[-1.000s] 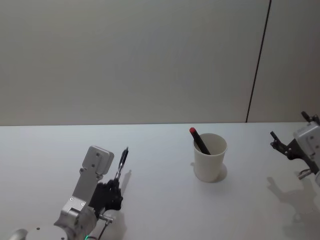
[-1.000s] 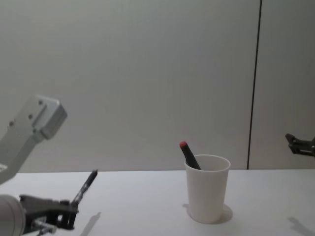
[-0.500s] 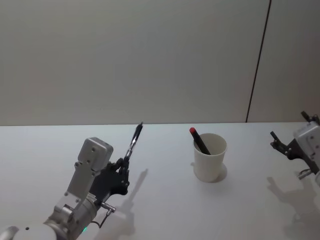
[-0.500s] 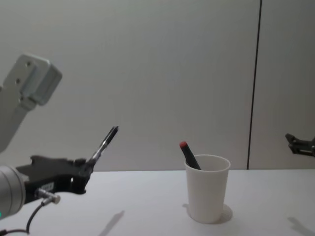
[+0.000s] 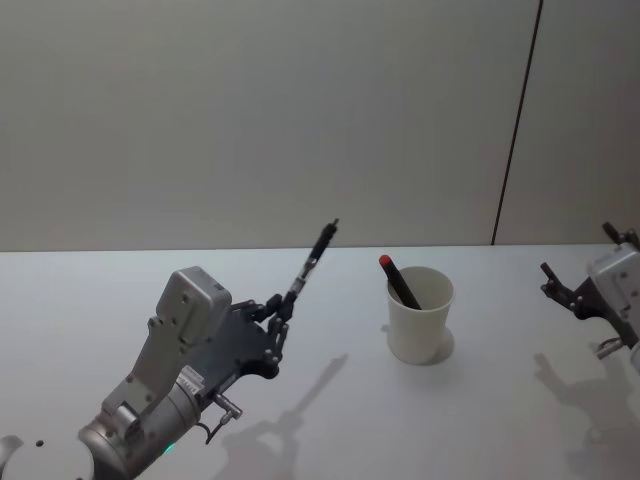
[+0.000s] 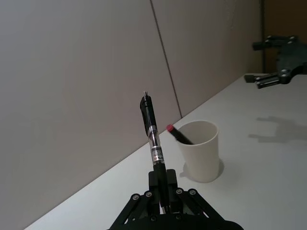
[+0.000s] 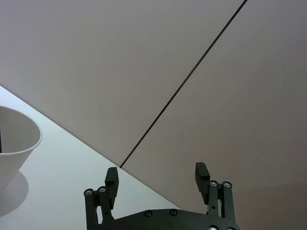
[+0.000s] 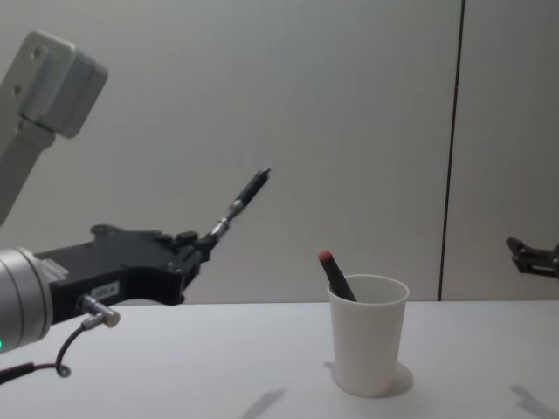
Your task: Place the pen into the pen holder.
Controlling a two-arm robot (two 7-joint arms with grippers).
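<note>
Our left gripper (image 5: 281,322) pinches the pen (image 5: 310,258), tilted toward one o'clock; pen holder (image 5: 420,322) at three o'clock; right gripper (image 7: 157,173) parked, fingers spread, empty.

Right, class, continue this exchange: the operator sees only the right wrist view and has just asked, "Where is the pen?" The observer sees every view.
Observer: The left tool is shut on the pen, held in the air, slanting up.
Operator: My right tool sits open, apart from the paper cup. Is the pen over the cup?
Observer: No. In the chest view it is left of the cup, above rim height.
Operator: Is the cup empty?
Observer: No, a red-tipped pen leans inside.
</note>
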